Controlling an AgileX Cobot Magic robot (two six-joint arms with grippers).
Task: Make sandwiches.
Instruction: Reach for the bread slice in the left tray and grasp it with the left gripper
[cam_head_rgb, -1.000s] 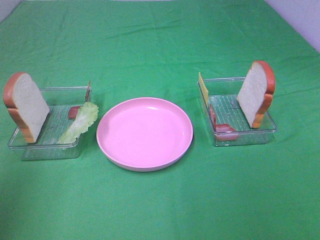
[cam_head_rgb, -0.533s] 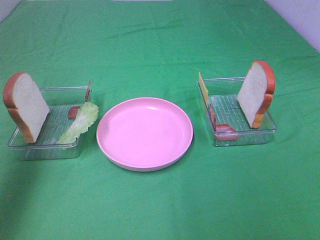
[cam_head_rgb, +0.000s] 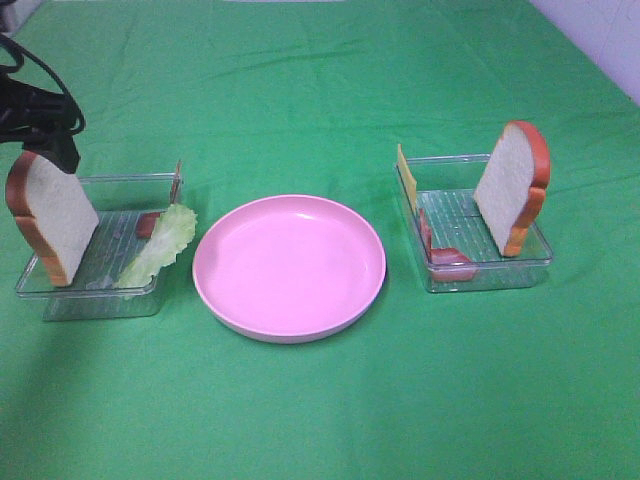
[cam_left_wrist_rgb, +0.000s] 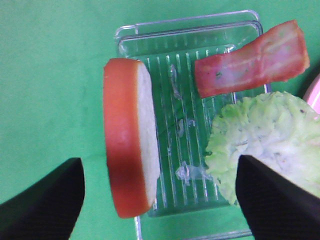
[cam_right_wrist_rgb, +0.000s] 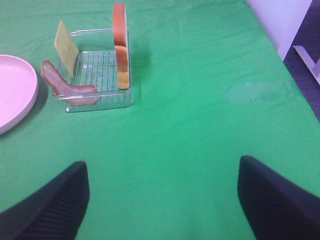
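The left claw (cam_left_wrist_rgb: 160, 200) hovers wide open directly above the left tray (cam_head_rgb: 130, 180), which sits near the table's left edge. One bread slice (cam_left_wrist_rgb: 127, 145) lies in line between its fingers, and nothing is gripped. That slice stands on edge against the tray's outer wall, so its crust faces upward for a pinch across the two faces. A lettuce leaf (cam_head_rgb: 160, 245) and a bacon strip (cam_left_wrist_rgb: 250, 60) lean on the wall nearest the plate (cam_head_rgb: 290, 265), which sits bare at the table's middle as the likely assembly point. The right claw (cam_right_wrist_rgb: 162, 200) is also wide open, holds nothing, and hangs over bare table well apart from the right tray (cam_head_rgb: 480, 282). That tray carries the second bread slice (cam_head_rgb: 512, 190), standing upright, with a cheese slice (cam_head_rgb: 406, 178) and a second bacon strip (cam_head_rgb: 445, 258) propped on its walls. Judgement: no layer is stacked yet, and the first bread pick-up is the step in hand.
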